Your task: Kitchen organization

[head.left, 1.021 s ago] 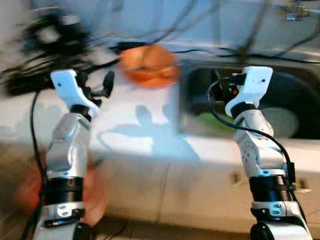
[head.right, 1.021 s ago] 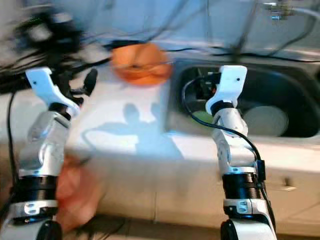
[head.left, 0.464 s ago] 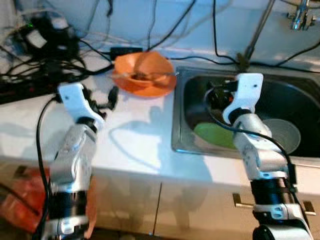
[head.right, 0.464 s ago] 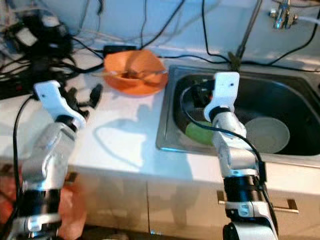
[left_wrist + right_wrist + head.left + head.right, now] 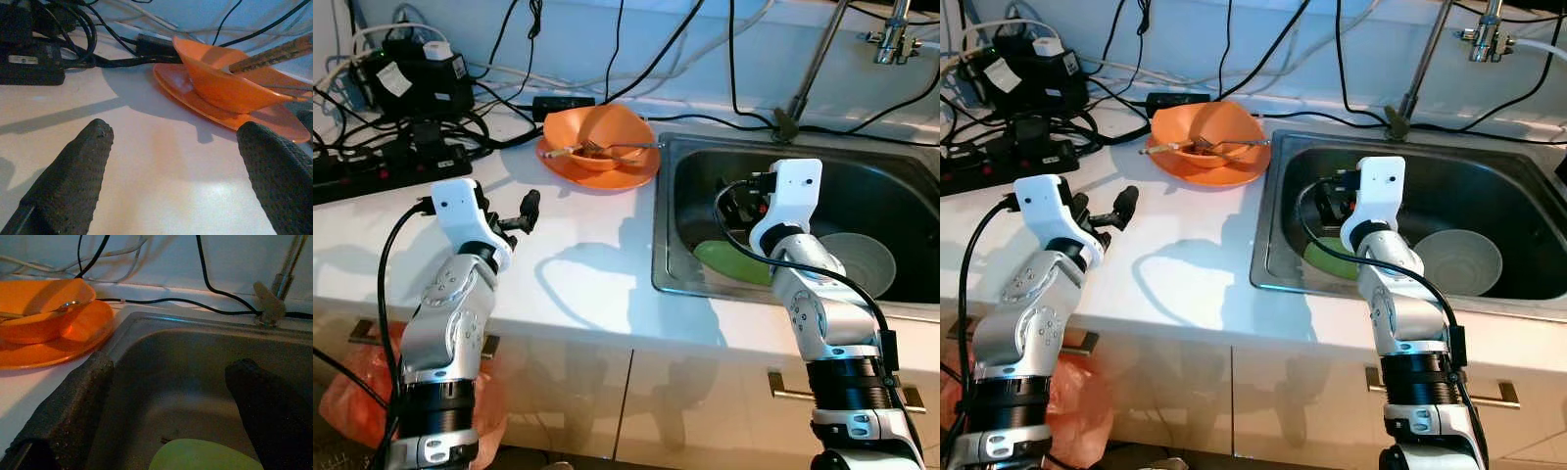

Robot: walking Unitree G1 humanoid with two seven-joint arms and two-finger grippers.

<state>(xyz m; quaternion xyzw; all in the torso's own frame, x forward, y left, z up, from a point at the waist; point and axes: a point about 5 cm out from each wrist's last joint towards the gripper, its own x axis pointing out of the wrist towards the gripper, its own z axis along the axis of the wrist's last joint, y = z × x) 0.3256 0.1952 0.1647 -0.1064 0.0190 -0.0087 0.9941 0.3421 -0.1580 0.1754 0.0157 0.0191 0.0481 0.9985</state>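
Nearest you, both arms are raised over the front edge of the tabletop [image 5: 578, 284]. Your left tool [image 5: 524, 211] hovers above the white surface with its fingers [image 5: 68, 181] spread apart and nothing between them. Your right tool [image 5: 171, 401] hangs over the near left part of the sink [image 5: 901, 211], also spread and empty.

Just under and ahead of the right tool lies a green plate [image 5: 734, 262] on the sink floor, with a pale bowl [image 5: 857, 262] beside it, further to the tool's right.

Ahead of the left tool, and a little toward the sink, stands the orange bowl [image 5: 597, 137] on its orange plate [image 5: 626, 174], near the sink's rim. Chopsticks [image 5: 269, 54] and a fork [image 5: 626, 147] rest across the bowl, their long axis running roughly crosswise to your left tool's reach.

That is probably what the next move turns on: the orange stack sits in front of the left tool, apart from it, and the left arm looks the better placed; the right tool would have to cross the rim.

Beyond lie a power strip [image 5: 382, 166] and cables [image 5: 509, 117], with the tap [image 5: 891, 29] at the far right.
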